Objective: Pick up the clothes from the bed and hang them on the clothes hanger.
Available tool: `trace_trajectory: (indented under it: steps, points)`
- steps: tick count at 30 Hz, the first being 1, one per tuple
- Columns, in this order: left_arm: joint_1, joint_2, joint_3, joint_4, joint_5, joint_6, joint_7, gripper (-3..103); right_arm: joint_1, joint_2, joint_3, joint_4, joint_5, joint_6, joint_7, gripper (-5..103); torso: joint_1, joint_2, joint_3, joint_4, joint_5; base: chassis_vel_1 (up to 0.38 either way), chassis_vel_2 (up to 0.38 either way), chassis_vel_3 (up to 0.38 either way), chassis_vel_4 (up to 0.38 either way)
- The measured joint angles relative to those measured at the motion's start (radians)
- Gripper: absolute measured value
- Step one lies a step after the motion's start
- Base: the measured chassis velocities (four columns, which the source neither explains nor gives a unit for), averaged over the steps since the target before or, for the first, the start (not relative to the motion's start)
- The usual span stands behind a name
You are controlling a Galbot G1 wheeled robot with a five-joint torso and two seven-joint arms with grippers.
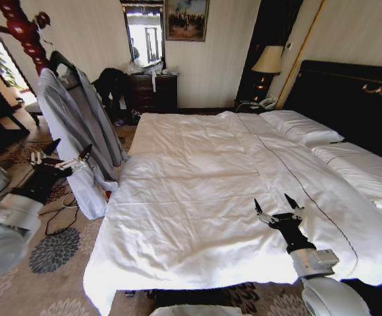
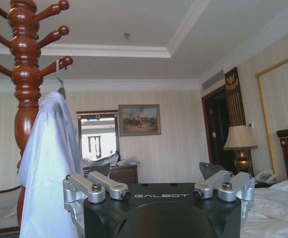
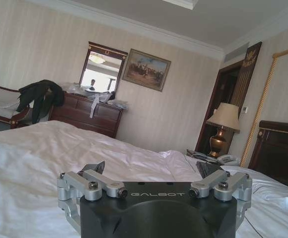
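The light grey-lavender shirt [image 1: 79,125] hangs on the black clothes hanger [image 1: 62,62], whose silver hook [image 2: 59,79] is over a peg of the red-brown coat stand [image 2: 25,74]. The shirt [image 2: 49,163] drapes down beside the stand's post. My left gripper [image 1: 66,153] is open at the level of the shirt's lower half, close beside it, with nothing between its fingers. The bed [image 1: 197,197] lies bare under its white sheet, with the dark headboard [image 1: 349,99] at the right. My right gripper [image 1: 278,207] stands open just above the sheet on the near side of the bed, empty.
A black garment [image 1: 112,82] lies over a chair beside the dark dresser [image 1: 155,89] at the far wall. A lamp [image 1: 268,60] and a phone stand on the nightstand. Cables [image 1: 59,210] trail over the patterned carpet between the bed and the coat stand.
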Motion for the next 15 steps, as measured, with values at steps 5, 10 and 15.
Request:
trace_trajectory:
  steps: [5, 10, 15]
  points:
    - [0.034, -0.108, 0.077, 0.024, 0.138, -0.059, 0.045, 100, 0.000, 0.000, 0.000, 0.000, 0.000, 0.000, 0.000, 100, 0.000, 0.000, 0.000, 0.0002, 0.0000, 0.000, 0.000, 0.000, 0.000]
    - [0.072, -0.212, 0.132, 0.054, 0.270, -0.122, 0.067, 100, 0.000, 0.000, 0.000, 0.000, 0.000, 0.000, 0.000, 100, 0.000, 0.000, 0.000, 0.0001, 0.0000, 0.000, 0.000, 0.000, 0.000]
    - [0.127, -0.283, 0.163, 0.063, 0.377, -0.172, 0.099, 100, 0.000, 0.000, 0.000, 0.000, 0.000, 0.000, 0.000, 100, 0.000, 0.000, 0.000, 0.0003, 0.0000, 0.000, 0.000, 0.000, 0.000]
